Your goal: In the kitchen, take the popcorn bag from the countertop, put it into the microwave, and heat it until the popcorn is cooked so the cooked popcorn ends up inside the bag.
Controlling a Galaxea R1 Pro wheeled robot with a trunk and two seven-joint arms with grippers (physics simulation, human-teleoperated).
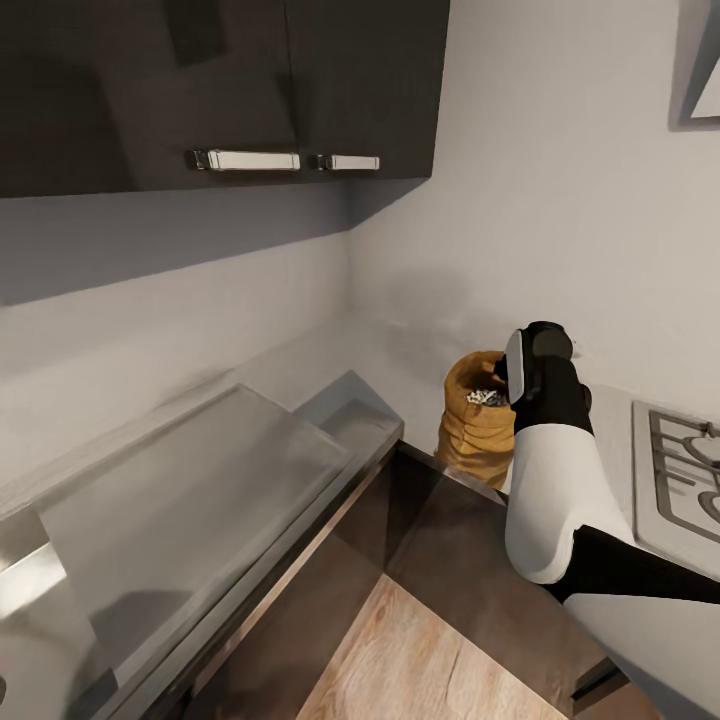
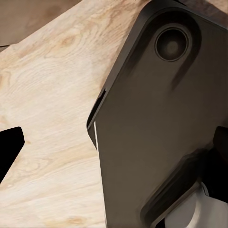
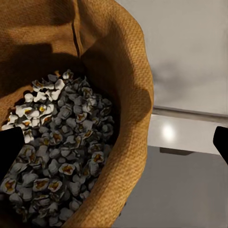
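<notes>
The popcorn bag (image 1: 476, 420), a tan burlap sack with a rolled rim, stands upright on the countertop (image 1: 395, 355) near its front edge, close to the wall corner. Popcorn (image 3: 61, 152), whitish and dark kernels, fills its inside. My right arm's wrist (image 1: 541, 372) hovers at the bag's right rim. My right gripper (image 3: 114, 147) is open, and its dark fingertips (image 3: 10, 148) straddle the bag's near wall (image 3: 130, 118). My left gripper (image 2: 114, 147) is open over the wooden floor (image 2: 52, 104), holding nothing. The microwave is out of view.
Dark upper cabinets (image 1: 220, 90) with metal handles hang over the left run of glossy counter (image 1: 190, 490). A stove top (image 1: 680, 470) lies right of the bag. Dark cabinet fronts (image 1: 440, 540) meet at the corner above the floor (image 1: 420, 660). My dark base (image 2: 166, 118) lies below the left gripper.
</notes>
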